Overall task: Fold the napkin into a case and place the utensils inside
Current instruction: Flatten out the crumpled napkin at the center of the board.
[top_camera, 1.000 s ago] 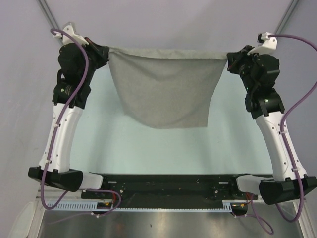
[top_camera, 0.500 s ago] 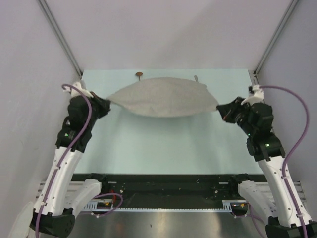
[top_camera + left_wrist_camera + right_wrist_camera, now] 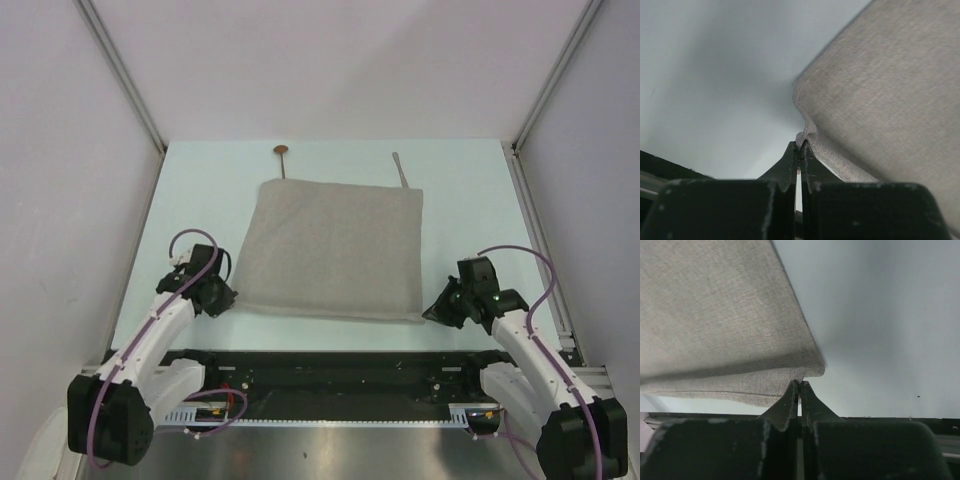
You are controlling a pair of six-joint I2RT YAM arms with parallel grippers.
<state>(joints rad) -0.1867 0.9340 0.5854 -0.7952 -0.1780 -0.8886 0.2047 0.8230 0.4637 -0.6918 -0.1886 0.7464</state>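
Woven grey-beige napkin (image 3: pixel 335 250) lies squarish, two-layered. At its near corners left gripper (image 3: pixel 228 298) and right gripper (image 3: pixel 428 312) pinch the cloth, jaws tight.

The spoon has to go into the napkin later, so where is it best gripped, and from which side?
The spoon lies flat on the table, and its handle runs out of sight at the far edge of the napkin. So probably grip the short bare stretch of handle beside the bowl, coming from above and closing across it.
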